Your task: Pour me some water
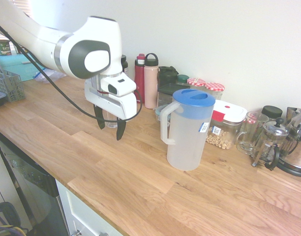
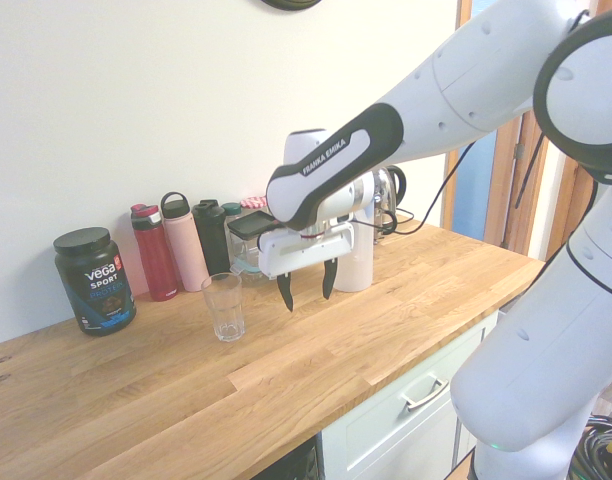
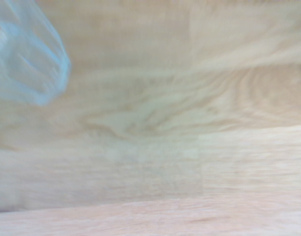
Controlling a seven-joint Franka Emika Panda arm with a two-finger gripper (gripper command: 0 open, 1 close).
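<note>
Along the wall behind your work area stand a red bottle (image 1: 139,78), a pink bottle (image 1: 151,81), dark containers, jars (image 1: 214,89) with checked lids, a lidded box (image 1: 228,115), a glass mug (image 1: 250,132) and a French press (image 1: 270,142). A black tub (image 2: 94,279) sits at the far end of the row. The pitcher (image 1: 186,130), blue-lidded and frosted, stands upright on the wooden surface (image 1: 140,182) in front of that row; its water is not discernible. An upright glass (image 2: 224,306) stands on the gripper's other side, apart from it. Your gripper (image 1: 109,128) hangs above bare wood between glass and pitcher, jaws spread wide, holding and touching nothing. Wrist view is blurred wood grain.
</note>
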